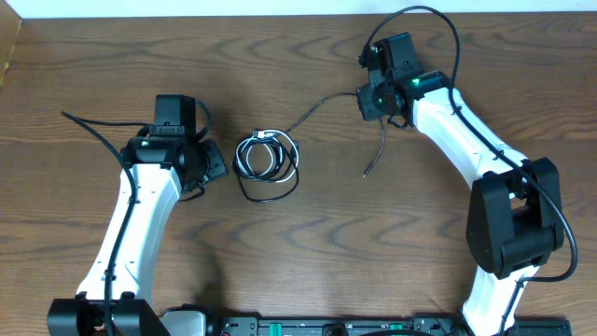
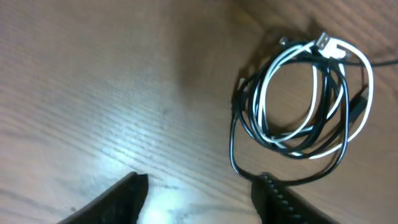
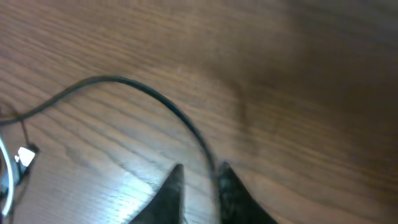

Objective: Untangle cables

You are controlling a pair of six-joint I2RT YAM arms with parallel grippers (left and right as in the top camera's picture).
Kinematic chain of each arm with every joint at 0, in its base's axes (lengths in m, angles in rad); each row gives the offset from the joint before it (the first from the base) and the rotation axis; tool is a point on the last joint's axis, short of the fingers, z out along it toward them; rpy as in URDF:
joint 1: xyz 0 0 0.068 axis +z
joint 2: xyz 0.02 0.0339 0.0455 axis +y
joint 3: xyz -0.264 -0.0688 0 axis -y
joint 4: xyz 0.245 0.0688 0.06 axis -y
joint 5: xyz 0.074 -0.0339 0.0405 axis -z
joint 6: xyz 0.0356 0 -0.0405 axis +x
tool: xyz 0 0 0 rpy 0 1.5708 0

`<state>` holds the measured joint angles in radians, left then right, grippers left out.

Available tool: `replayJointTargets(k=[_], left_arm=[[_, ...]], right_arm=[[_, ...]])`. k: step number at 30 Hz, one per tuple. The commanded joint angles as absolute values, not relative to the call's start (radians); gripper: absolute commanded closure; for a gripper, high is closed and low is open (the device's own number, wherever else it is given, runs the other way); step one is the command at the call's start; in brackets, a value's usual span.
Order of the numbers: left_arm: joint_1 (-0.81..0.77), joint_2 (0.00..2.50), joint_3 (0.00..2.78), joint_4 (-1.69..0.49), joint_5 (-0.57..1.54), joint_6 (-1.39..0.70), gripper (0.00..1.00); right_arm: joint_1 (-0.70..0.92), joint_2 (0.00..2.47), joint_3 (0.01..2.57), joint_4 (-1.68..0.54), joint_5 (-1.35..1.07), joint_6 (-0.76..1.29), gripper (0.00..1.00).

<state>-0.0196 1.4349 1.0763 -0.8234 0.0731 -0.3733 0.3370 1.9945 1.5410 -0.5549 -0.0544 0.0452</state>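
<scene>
The black and white cables lie wound together in one coil (image 1: 266, 161) at the table's middle. In the left wrist view the white cable (image 2: 264, 93) winds together with the black cable (image 2: 233, 143), and its plug (image 2: 329, 45) lies on top. My left gripper (image 2: 200, 183) stands open just left of the coil with bare wood between its fingers; the black loop's edge lies below the right fingertip (image 2: 264, 182). A black strand (image 1: 322, 101) runs from the coil to my right gripper (image 3: 200, 174). Its jaws are slightly apart, and the strand (image 3: 124, 81) passes between them against the right finger (image 3: 227, 180). The strand's free end (image 1: 368, 168) lies below that gripper.
A thick black robot cable (image 1: 93, 126) trails left from the left arm. The right arm's base (image 1: 513, 224) stands at the lower right. The table's back edge (image 1: 280, 9) runs along the top.
</scene>
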Motion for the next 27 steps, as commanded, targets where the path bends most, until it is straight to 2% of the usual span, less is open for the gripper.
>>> replayJointTargets(k=[1, 2, 3, 4, 6, 7, 27], left_arm=[[-0.014, 1.436, 1.084, -0.843, 0.072, -0.379, 0.12], [-0.014, 1.436, 1.084, -0.847, 0.071, -0.379, 0.01], [-0.014, 1.436, 1.084, -0.849, 0.07, -0.378, 0.01], [-0.014, 1.436, 1.084, -0.848, 0.07, -0.378, 0.01], [-0.014, 1.436, 1.084, -0.848, 0.07, -0.378, 0.01], [-0.014, 1.436, 1.084, -0.848, 0.07, -0.378, 0.01], [-0.014, 1.436, 1.084, -0.848, 0.071, -0.378, 0.0]], right_arm=[[0.336, 2.003, 1.55, -0.532, -0.037, 0.056, 0.6], [0.337, 2.003, 1.55, -0.53, -0.037, 0.056, 0.53], [0.338, 2.003, 1.55, -0.529, -0.037, 0.056, 0.45], [0.339, 2.003, 1.55, -0.53, -0.037, 0.056, 0.3], [0.344, 2.003, 1.55, -0.535, -0.036, 0.056, 0.05], [0.346, 2.003, 1.55, -0.538, -0.036, 0.056, 0.01], [0.35, 2.003, 1.55, -0.553, -0.036, 0.055, 0.01]])
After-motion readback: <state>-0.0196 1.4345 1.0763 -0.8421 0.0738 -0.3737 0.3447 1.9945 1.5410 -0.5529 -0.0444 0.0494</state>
